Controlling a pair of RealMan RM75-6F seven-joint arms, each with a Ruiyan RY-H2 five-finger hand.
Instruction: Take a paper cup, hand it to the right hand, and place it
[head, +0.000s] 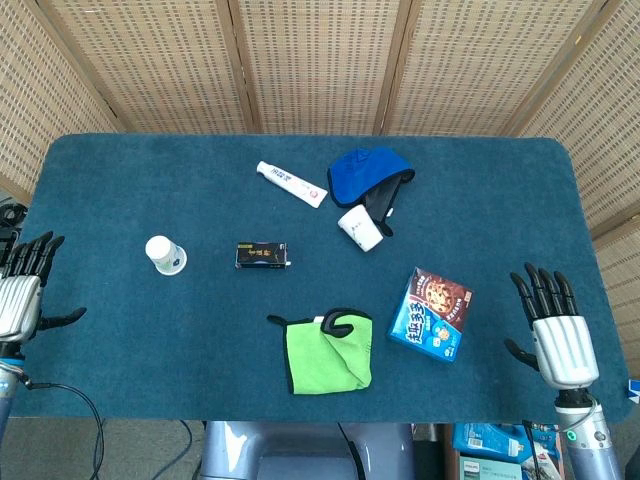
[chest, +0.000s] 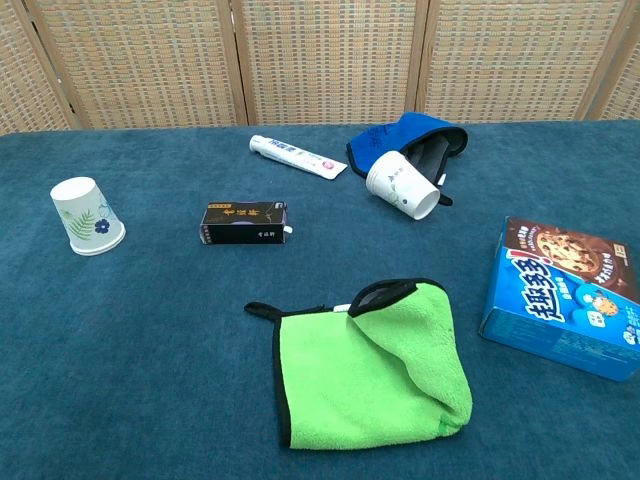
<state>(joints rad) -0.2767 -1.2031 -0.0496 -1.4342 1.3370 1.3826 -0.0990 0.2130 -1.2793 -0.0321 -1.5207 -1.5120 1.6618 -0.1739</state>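
Note:
One paper cup (head: 361, 228) (chest: 401, 186) lies on its side against the blue cloth, its mouth turned toward the front right. A second paper cup (head: 165, 254) (chest: 86, 217) with a flower print stands upside down at the left. My left hand (head: 22, 293) hangs at the table's left edge, fingers spread, holding nothing. At the front right corner my right hand (head: 553, 334) is also spread and holds nothing. The chest view shows neither hand.
A toothpaste tube (head: 291, 183) and a blue cloth (head: 362, 174) lie toward the back. A small black box (head: 263, 256) sits mid-table, a green cloth (head: 328, 352) near the front, and a blue biscuit box (head: 430, 313) to the right.

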